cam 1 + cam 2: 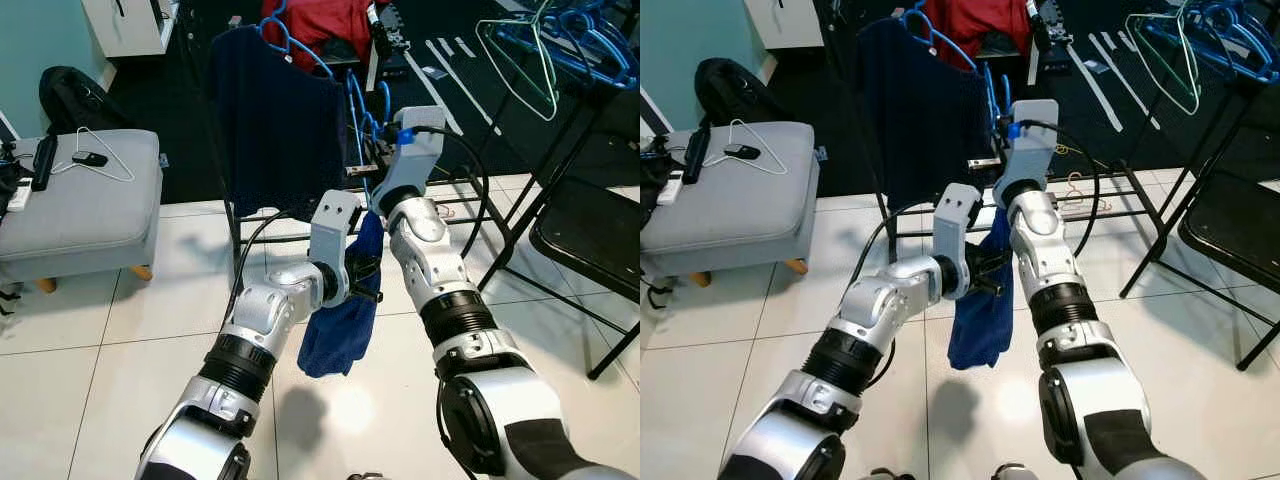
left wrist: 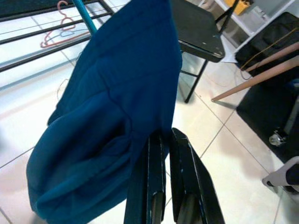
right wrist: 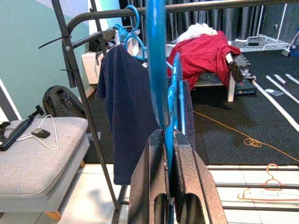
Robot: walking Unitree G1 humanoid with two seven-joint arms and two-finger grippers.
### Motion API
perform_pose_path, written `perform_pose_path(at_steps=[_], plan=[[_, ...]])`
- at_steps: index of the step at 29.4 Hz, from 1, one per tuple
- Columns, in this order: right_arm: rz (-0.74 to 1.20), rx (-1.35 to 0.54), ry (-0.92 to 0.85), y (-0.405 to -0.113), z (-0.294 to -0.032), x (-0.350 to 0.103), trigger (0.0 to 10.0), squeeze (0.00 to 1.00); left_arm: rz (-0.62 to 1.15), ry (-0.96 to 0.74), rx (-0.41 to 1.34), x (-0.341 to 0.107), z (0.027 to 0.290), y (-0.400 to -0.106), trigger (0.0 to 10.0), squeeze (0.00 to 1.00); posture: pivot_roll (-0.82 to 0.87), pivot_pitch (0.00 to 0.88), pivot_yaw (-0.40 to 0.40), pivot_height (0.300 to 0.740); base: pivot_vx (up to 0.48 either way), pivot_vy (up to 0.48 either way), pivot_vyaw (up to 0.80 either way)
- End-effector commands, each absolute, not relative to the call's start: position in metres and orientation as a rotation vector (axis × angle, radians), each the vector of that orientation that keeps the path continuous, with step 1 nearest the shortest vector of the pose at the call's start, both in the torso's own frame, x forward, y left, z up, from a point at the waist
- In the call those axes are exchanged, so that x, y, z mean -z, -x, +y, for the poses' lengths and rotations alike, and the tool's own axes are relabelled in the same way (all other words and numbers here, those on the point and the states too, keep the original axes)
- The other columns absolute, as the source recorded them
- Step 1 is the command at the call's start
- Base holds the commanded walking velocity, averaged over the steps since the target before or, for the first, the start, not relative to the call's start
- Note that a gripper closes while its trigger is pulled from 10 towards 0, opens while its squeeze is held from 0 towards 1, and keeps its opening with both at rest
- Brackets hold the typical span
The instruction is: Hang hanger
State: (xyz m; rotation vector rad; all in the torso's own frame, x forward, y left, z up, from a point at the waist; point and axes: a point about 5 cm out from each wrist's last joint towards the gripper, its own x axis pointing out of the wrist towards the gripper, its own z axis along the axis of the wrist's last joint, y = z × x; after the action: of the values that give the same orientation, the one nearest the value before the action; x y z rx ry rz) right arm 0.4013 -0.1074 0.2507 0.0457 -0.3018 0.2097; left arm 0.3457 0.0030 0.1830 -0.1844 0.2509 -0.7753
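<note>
White tile floor (image 1: pixel 120 340), clothes rack (image 3: pixel 93 16) at 12 o'clock with a navy shirt (image 1: pixel 280 120) already hung. Our right hand (image 3: pixel 169 140) is clamped on the blue hanger (image 3: pixel 156 65), raised near the rack; our left hand (image 2: pixel 167 140) pinches the blue garment (image 2: pixel 107 116) draped on it. Hanger not yet hooked on the rail, we judge.

Blue hanger (image 3: pixel 156 70), blue garment (image 1: pixel 340 320) (darker navy shirt (image 1: pixel 280 120) behind), grey ottoman (image 1: pixel 90 205).
</note>
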Motion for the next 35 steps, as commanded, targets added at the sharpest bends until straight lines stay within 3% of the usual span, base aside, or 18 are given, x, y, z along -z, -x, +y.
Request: perform_pose_path(at_steps=[1, 5, 7, 10, 11, 12, 17, 19, 25, 35], plan=[[-0.328, -0.217, -0.048, -0.402, -0.106, -0.257, 10.0, 0.00, 0.215, 0.213, 0.835, -0.193, -0.012, -0.341, 0.0, 0.00, -0.05, 0.195, -0.018, 0.740, 0.000, 0.000, 0.00], [-0.326, -0.201, -0.022, -0.401, -0.113, -0.253, 10.0, 0.00, 0.175, 0.055, 0.846, -0.184, 0.018, -0.341, 0.0, 0.00, -0.04, 0.195, -0.015, 0.740, 0.000, 0.000, 0.00], [-0.321, -0.186, -0.021, -0.401, -0.121, -0.250, 10.0, 0.00, 0.162, 0.019, 0.791, -0.178, 0.046, -0.342, 0.0, 0.00, -0.04, 0.200, -0.014, 0.740, 0.000, 0.000, 0.00], [-0.318, -0.182, -0.022, -0.400, -0.123, -0.248, 10.0, 0.00, 0.153, 0.002, 0.765, -0.176, 0.057, -0.343, 0.0, 0.00, -0.04, 0.200, -0.014, 0.740, 0.000, 0.000, 0.00], [-0.301, -0.184, -0.031, -0.398, -0.128, -0.243, 10.0, 0.00, 0.129, -0.037, 0.662, -0.173, 0.089, -0.346, 0.0, 0.00, -0.04, 0.203, -0.017, 0.740, 0.000, 0.000, 0.00], [-0.296, -0.187, -0.033, -0.398, -0.128, -0.241, 10.0, 0.00, 0.122, -0.049, 0.626, -0.173, 0.098, -0.347, 0.0, 0.00, -0.04, 0.203, -0.017, 0.740, 0.000, 0.000, 0.00], [-0.288, -0.195, -0.033, -0.396, -0.128, -0.238, 10.0, 0.00, 0.114, -0.067, 0.563, -0.173, 0.113, -0.349, 0.0, 0.00, -0.04, 0.206, -0.019, 0.740, 0.000, 0.000, 0.00], [-0.272, -0.205, -0.032, -0.394, -0.127, -0.231, 10.0, 0.00, 0.091, -0.072, 0.468, -0.176, 0.133, -0.352, 0.0, 0.00, -0.04, 0.207, -0.021, 0.740, 0.000, 0.000, 0.00], [-0.245, -0.195, -0.026, -0.390, -0.127, -0.221, 10.0, 0.00, 0.016, -0.096, 0.379, -0.185, 0.148, -0.353, 0.0, 0.00, -0.04, 0.209, -0.021, 0.740, 0.000, 0.000, 0.00], [-0.231, -0.161, -0.054, -0.390, -0.133, -0.219, 10.0, 0.00, -0.013, -0.081, 0.414, -0.188, 0.141, -0.348, 0.0, 0.00, -0.04, 0.209, -0.021, 0.740, 0.000, 0.000, 0.00]])
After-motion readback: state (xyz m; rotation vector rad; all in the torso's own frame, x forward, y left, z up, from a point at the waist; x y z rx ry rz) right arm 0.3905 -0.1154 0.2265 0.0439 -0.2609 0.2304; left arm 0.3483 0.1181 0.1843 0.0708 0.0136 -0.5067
